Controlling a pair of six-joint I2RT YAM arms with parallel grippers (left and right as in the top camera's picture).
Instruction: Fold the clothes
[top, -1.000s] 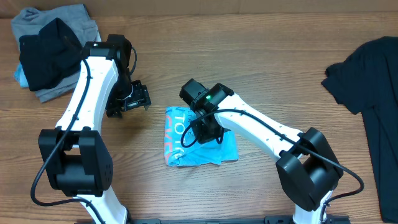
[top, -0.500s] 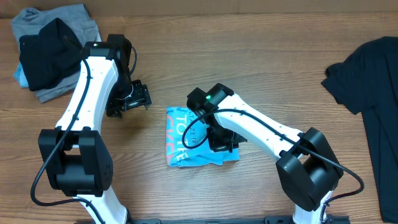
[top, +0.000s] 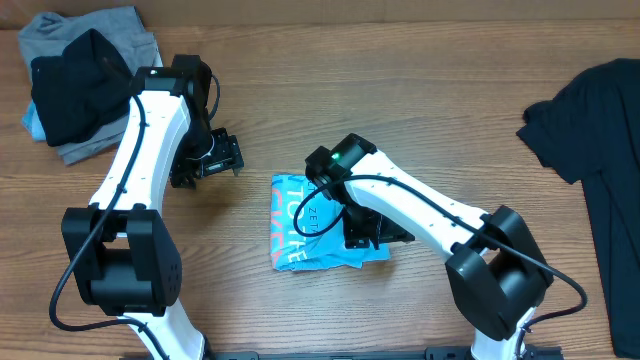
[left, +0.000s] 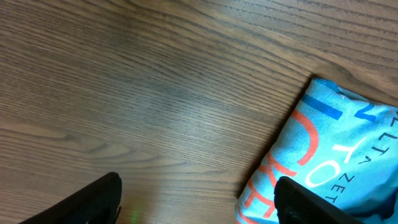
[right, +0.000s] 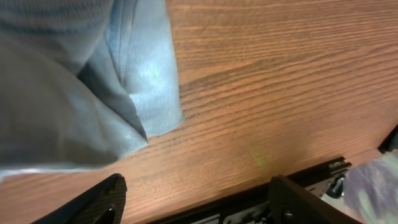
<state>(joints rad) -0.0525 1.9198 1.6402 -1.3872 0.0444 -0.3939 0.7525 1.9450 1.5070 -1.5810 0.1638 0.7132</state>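
Observation:
A light blue T-shirt (top: 312, 228) with pink-red lettering lies folded into a small rectangle at the table's middle. My right gripper (top: 377, 233) hovers at its right edge, open, with only bare wood between its fingers (right: 196, 199). The shirt's plain blue cloth (right: 81, 81) fills the upper left of the right wrist view. My left gripper (top: 207, 160) stands open to the left of the shirt and apart from it. In the left wrist view the gripper (left: 196, 202) is empty, and the shirt's printed corner (left: 336, 149) sits by the right finger.
A stack of folded grey and black clothes (top: 85, 75) sits at the back left corner. A plain black T-shirt (top: 600, 130) lies spread at the right edge. The table's front edge (right: 280, 186) runs across the bottom of the right wrist view.
My right gripper slid right and toward the front over the blue shirt, then opened and let go of the cloth. The shirt shifted slightly right. The left arm stayed still.

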